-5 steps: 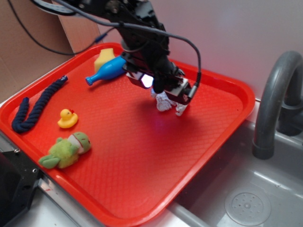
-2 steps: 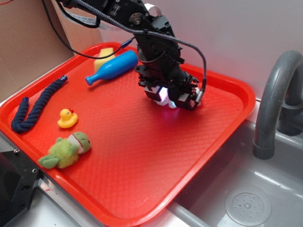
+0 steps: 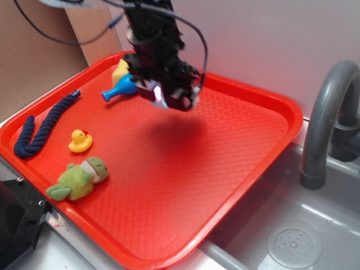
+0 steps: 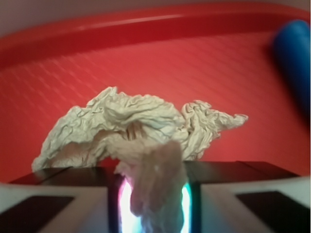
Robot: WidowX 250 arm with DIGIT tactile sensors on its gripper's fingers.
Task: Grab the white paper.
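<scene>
The white paper [image 4: 131,124] is a crumpled wad with grey creases, pinched between my gripper's [image 4: 153,182] dark fingers [image 4: 68,175], and its upper part fans out in front of them. In the exterior view my gripper [image 3: 170,100] hangs above the red tray [image 3: 242,146] near its back left. It casts a shadow on the tray floor below. From that side the paper is almost wholly hidden inside the gripper. The gripper is shut on the paper.
A blue bottle [image 3: 120,89] and a yellow sponge [image 3: 120,70] lie just left of the gripper. A dark blue rope [image 3: 42,126], a yellow duck [image 3: 80,140] and a green plush toy [image 3: 79,179] occupy the tray's left side. A grey faucet [image 3: 329,121] and a sink [image 3: 292,242] are to the right.
The gripper closed on the paper where it lay on the tray. It has since risen with it and moved left and back toward the blue bottle.
</scene>
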